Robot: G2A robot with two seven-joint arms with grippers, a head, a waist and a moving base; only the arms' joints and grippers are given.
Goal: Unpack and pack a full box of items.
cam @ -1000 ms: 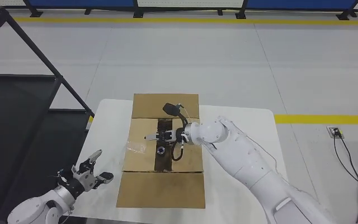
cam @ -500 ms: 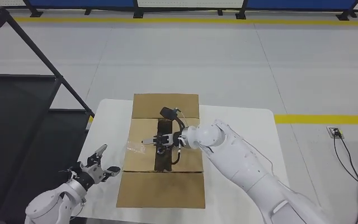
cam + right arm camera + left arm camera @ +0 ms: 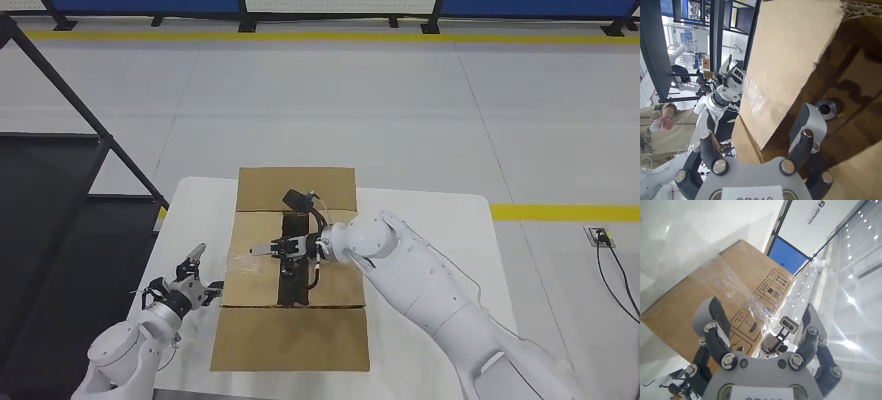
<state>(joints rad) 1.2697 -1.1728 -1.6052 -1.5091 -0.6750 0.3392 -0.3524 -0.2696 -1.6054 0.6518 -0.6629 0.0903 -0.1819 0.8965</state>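
Note:
A brown cardboard box point(image 3: 295, 340) stands in the middle of the white table point(image 3: 430, 225), its top flaps partly spread around a dark gap. My right gripper point(image 3: 278, 247) is open over that gap. In the right wrist view the gripper point(image 3: 757, 123) straddles the edge of the left top flap point(image 3: 783, 56), one finger inside the box. A metal ring-shaped part point(image 3: 824, 109) lies on the box floor. My left gripper point(image 3: 205, 272) is open beside the box's left wall point(image 3: 696, 306), close to a strip of clear tape point(image 3: 738, 289), holding nothing.
The table's left edge is right behind the left arm, with a black metal frame point(image 3: 60, 90) and a dark panel beyond it. Bare tabletop lies to the right of the box. Loose clear film point(image 3: 243, 262) sticks out at the box's left top edge.
The left arm has moved from the table's front left corner up toward the box's left side. The right gripper has shifted slightly left over the flap.

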